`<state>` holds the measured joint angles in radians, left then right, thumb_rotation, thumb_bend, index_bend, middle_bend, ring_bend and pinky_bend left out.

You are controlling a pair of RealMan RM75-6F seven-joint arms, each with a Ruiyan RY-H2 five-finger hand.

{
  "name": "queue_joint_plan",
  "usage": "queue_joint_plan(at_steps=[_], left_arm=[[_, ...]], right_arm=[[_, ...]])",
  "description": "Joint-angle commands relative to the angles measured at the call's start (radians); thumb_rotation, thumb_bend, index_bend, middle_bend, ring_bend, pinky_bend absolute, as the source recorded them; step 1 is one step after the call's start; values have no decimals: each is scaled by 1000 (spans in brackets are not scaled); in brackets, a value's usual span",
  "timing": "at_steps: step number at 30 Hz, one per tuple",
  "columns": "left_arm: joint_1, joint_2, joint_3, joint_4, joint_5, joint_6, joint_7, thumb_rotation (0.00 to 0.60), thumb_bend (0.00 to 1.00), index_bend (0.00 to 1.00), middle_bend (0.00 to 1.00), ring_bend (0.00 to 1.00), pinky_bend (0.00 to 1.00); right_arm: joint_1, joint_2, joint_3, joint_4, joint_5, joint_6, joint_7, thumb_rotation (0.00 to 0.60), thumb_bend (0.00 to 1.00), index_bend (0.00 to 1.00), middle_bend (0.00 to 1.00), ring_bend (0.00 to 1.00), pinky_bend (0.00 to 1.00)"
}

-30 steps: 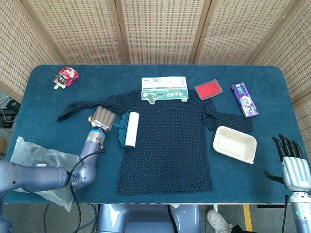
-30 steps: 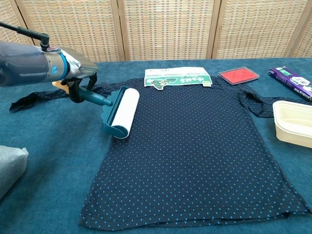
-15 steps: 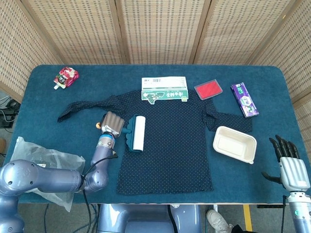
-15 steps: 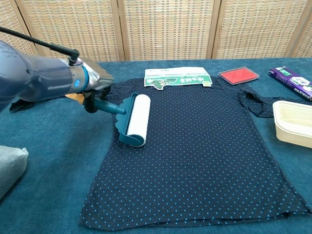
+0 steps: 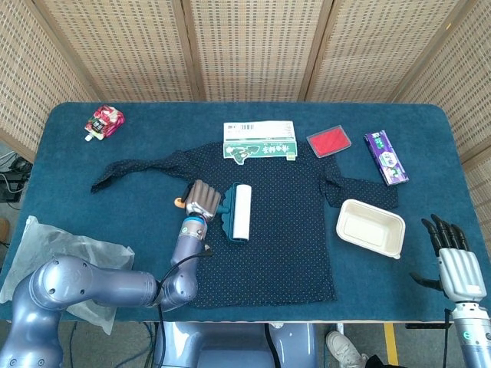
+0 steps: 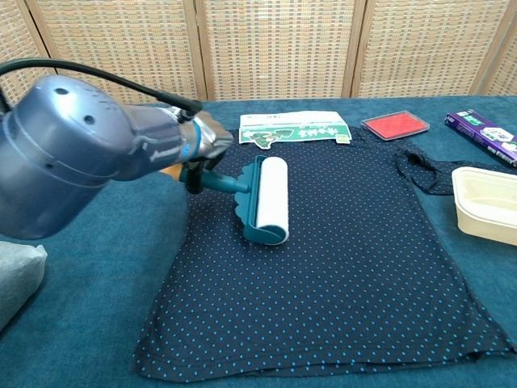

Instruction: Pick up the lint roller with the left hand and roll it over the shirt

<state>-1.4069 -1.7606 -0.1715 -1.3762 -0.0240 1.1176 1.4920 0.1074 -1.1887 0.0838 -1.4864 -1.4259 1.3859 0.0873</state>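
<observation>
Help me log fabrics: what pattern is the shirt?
Dark navy shirt with small blue dots, clearest in the chest view.

My workspace: a staged test station, not a home. Woven cane screen panels (image 5: 245, 46) enclose my blue cloth-covered tabletop (image 5: 69, 165); cables (image 5: 9, 180) trail on bare floor beyond.

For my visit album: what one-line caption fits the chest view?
Robot's left hand holds a teal lint roller on a dotted navy shirt.
</observation>
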Motion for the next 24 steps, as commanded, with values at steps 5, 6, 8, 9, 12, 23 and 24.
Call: queue_joint_plan(at_steps=[5, 6, 8, 9, 12, 23, 24], left_arm=[[-35, -77, -36, 74, -15, -13, 37, 600, 851, 972, 919, 715, 677], [-34, -81, -35, 78, -9, -14, 37, 600, 851, 972, 919, 715, 677], [-31, -84, -34, 80, -1, -14, 38, 600, 852, 972, 919, 715, 677], [-27, -82, -33, 77, 2, -13, 37, 600, 851, 972, 918, 715, 677], [-10, -63, -25, 56, 11, -2, 34, 600, 851, 972, 919, 715, 677], [96, 98, 59, -109, 81, 23, -23, 600, 851, 972, 918, 715, 677], [104, 110, 66, -120, 88, 25, -29, 600, 851, 972, 918, 715, 677]], right_arm=[[-1, 2, 1, 4, 0, 4, 7, 600, 150, 0, 0, 0, 0], [-2, 2, 1, 4, 1, 4, 7, 600, 150, 0, 0, 0, 0], [-3, 4, 1, 4, 1, 5, 8, 600, 151, 0, 0, 0, 0], [-3, 4, 1, 3, 2, 6, 7, 600, 151, 0, 0, 0, 0], [-5, 4, 1, 2, 2, 9, 3, 600, 150, 0, 0, 0, 0], [-6, 2, -8, -16, -15, 19, -23, 600, 150, 0, 0, 0, 0], [-6, 2, -9, -17, -16, 19, -25, 600, 150, 0, 0, 0, 0]])
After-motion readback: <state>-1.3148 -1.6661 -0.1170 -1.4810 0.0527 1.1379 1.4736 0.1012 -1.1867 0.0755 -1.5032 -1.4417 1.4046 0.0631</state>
